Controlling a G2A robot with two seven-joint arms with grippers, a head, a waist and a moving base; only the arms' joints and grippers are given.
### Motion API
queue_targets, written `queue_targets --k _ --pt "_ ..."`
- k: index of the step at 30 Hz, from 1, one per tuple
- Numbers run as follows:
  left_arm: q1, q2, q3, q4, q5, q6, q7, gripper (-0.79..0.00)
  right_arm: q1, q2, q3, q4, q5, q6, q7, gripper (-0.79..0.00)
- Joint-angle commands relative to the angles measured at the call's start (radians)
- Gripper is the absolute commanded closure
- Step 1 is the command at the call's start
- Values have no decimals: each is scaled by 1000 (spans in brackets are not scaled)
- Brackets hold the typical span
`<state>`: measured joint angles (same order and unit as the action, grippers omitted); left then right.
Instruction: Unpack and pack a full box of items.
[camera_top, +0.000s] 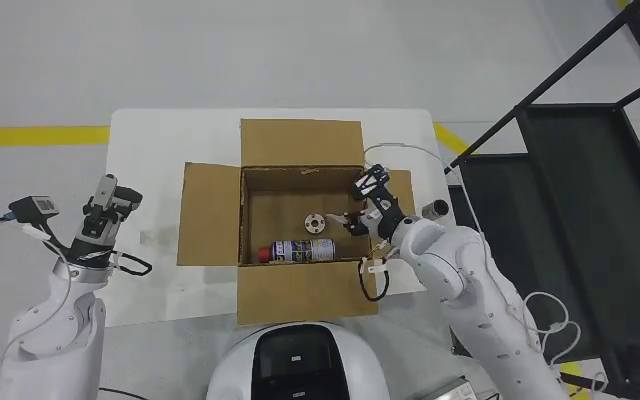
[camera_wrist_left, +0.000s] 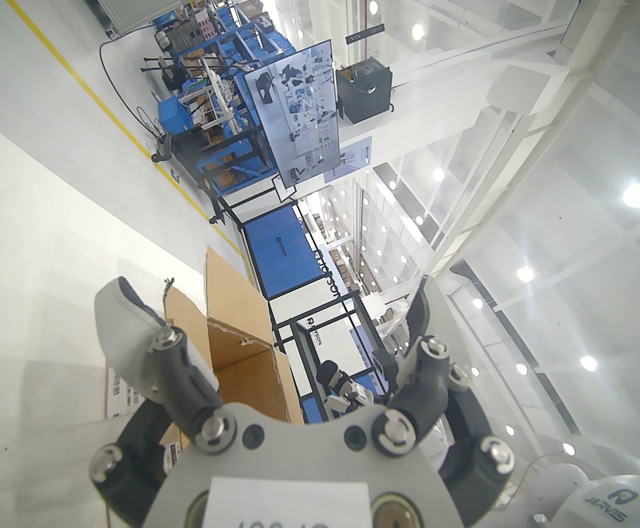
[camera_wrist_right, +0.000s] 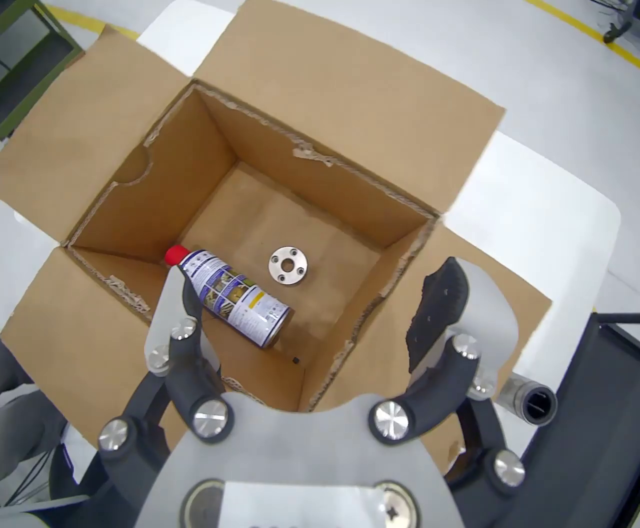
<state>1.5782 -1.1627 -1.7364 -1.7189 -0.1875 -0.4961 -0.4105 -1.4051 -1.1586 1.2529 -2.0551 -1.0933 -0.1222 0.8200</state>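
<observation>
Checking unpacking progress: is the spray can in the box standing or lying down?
Lying down. The can rests on its side on the floor of the box, red cap toward a corner, with a disc nearby.

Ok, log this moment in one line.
open brown cardboard box on white table | inside: red-capped spray can lying, round metal flange | right gripper open over box | left gripper open, away from box

Brn box (camera_wrist_right: 325, 90), red-cap blue/wht can (camera_wrist_right: 235, 295), silver disc (camera_wrist_right: 288, 265).
</observation>
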Motion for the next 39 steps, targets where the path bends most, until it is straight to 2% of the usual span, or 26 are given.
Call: queue_targets --k 1,3,39 --pt "0 0 0 0 0 0 0 -785 27 -5 -50 28 -11 7 8 -785" --pt "0 0 0 0 0 0 0 -785 45 -11 -75 52 35 3 5 -785" --pt "0 0 0 0 0 0 0 -785 45 -11 -75 52 35 3 5 -785"
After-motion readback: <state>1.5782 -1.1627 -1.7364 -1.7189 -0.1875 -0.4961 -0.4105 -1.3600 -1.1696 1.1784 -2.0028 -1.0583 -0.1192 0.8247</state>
